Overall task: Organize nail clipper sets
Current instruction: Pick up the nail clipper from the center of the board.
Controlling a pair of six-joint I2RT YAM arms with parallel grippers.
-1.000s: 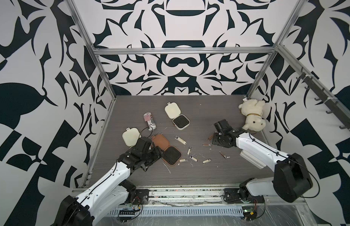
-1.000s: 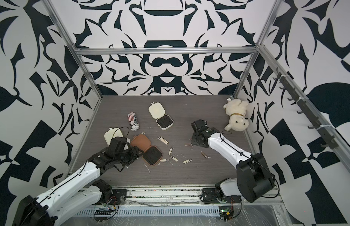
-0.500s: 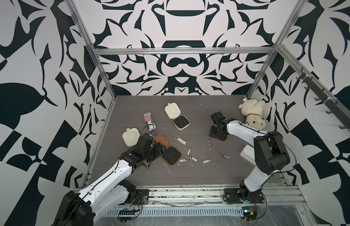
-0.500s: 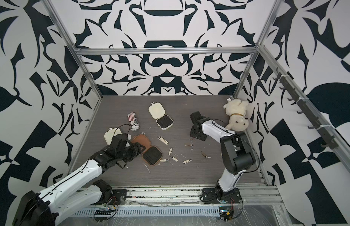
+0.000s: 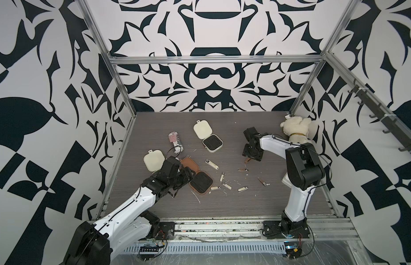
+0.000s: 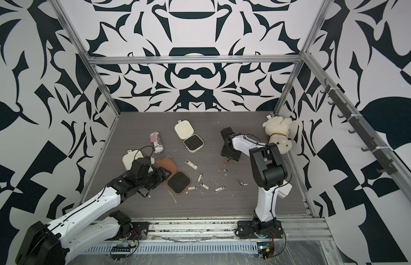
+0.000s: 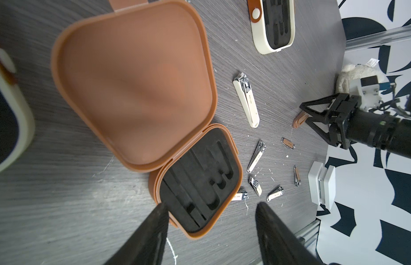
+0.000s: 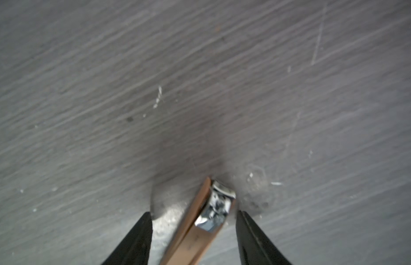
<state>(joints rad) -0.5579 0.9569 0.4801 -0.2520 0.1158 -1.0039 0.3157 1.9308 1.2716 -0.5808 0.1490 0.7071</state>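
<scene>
- Okay, treating the table in a top view as a clock with the far wall at 12: the brown case (image 5: 188,164) lies open a little toward 8 from the middle. Its lid is flat on the tabletop (image 8: 131,91) and its black insert (image 7: 195,185) has nothing in it.
- Over that case's near corner hangs the left gripper (image 7: 211,204), fingers spread, and nothing looks clamped.
- Out at 2 the right gripper (image 8: 195,213) sits low with its fingers apart on either side of a brown clipper (image 8: 201,224). I can see a gap on both sides, so it's straddling, not pinching.
- At 11 the open cream case (image 5: 202,129) also looks empty. The second cream case (image 5: 154,159), at 9, is half hidden behind the left arm.
- A long cream clipper (image 5: 211,164) lies at 3 from the brown lid. The small clippers (image 5: 226,185) are scattered around 5 to 6 from the middle.
- Handling guess: the clippers look light, stiff and thin, with slick chrome, so they'll probably skate or flip if nudged. I'd pinch one across its narrow width, mid-body, on the coloured plate rather than the shiny lever end.
- Those cases look light too, so they may slide when a clipper gets pressed into a slot. Bracing the base by its rim seems smart.
- Not part of this job: the striped can (image 5: 175,142) at 10 and the plush dog (image 5: 294,128) in the 2 o'clock corner.
</scene>
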